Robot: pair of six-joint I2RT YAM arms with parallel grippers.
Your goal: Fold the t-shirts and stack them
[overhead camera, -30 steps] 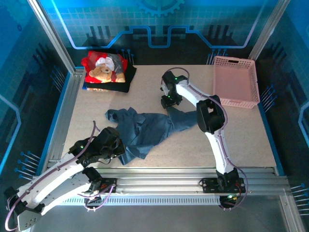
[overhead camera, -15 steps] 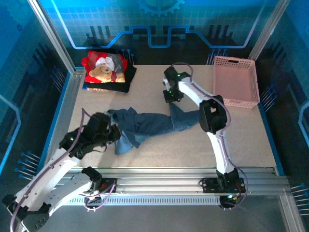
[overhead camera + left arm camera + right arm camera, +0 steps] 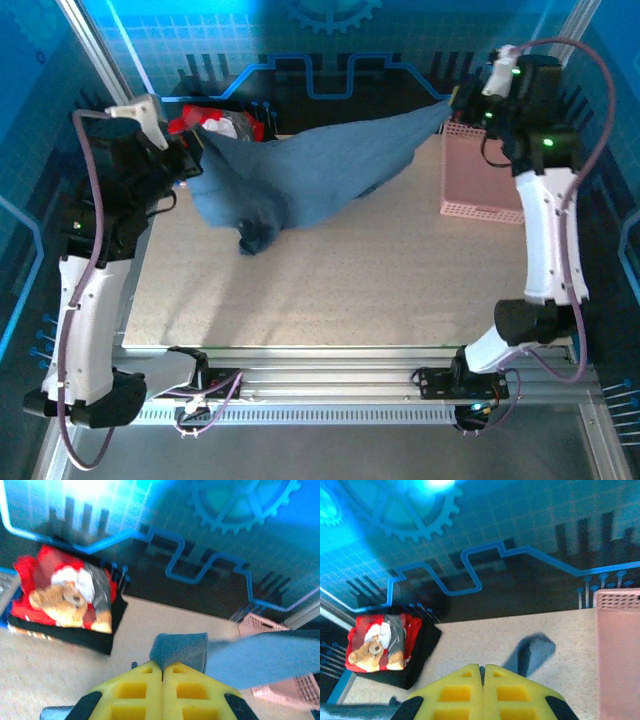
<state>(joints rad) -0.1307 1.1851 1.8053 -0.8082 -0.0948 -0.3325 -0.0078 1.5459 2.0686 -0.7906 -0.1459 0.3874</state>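
The slate-blue t-shirt (image 3: pixel 310 165) hangs stretched in the air over the back of the table. My left gripper (image 3: pixel 192 158) is shut on its left end and my right gripper (image 3: pixel 452 105) on its right end. A bunched part droops down near the left (image 3: pixel 255 235). In the left wrist view the yellow fingers (image 3: pixel 163 666) are pinched on a fold of blue cloth (image 3: pixel 181 650). The right wrist view has the jaws (image 3: pixel 482 668) closed on a thin sliver of blue cloth, and a strip (image 3: pixel 530 655) hangs beyond. The red teddy-bear shirt (image 3: pixel 65 595) lies folded on the black shirt (image 3: pixel 75 637) at the back left.
The pink lattice basket (image 3: pixel 485 170) stands at the back right, just under the right gripper. Metal frame posts and blue wall panels close in the table's back and sides. Bare tabletop (image 3: pixel 350 290) stretches under and in front of the hanging shirt.
Both arms have risen from the table and moved apart, the left to the back left and the right to the back right. The blue shirt has gone from lying crumpled to hanging stretched between them.
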